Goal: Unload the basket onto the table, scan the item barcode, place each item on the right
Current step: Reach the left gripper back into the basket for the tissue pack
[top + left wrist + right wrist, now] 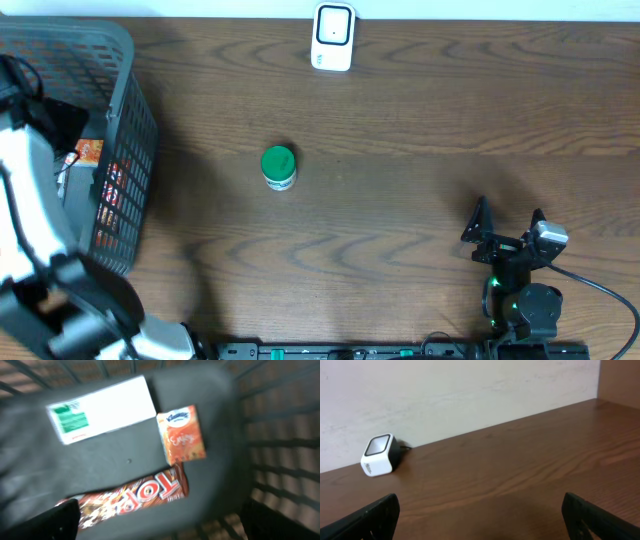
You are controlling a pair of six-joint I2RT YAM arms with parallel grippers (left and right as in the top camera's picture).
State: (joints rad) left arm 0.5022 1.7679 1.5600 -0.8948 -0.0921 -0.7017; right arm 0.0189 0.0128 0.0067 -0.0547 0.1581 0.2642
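Open, empty left hand (165,527) hangs over the basket (132,150). The chocolate bar (135,497) lies directly beneath, its length running finger to finger. Right hand (508,222), open and empty, is well apart.

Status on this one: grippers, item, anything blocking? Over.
Left gripper open over basket, holding nothing. Right gripper open, empty. White box, tissue pack, chocolate bar lie on basket floor. Green-lidded jar stands mid-table, apart from scanner.

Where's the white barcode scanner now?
In the overhead view the scanner sits at the far edge of the table, near the middle, beyond the green-lidded jar. The right wrist view shows it by the wall.
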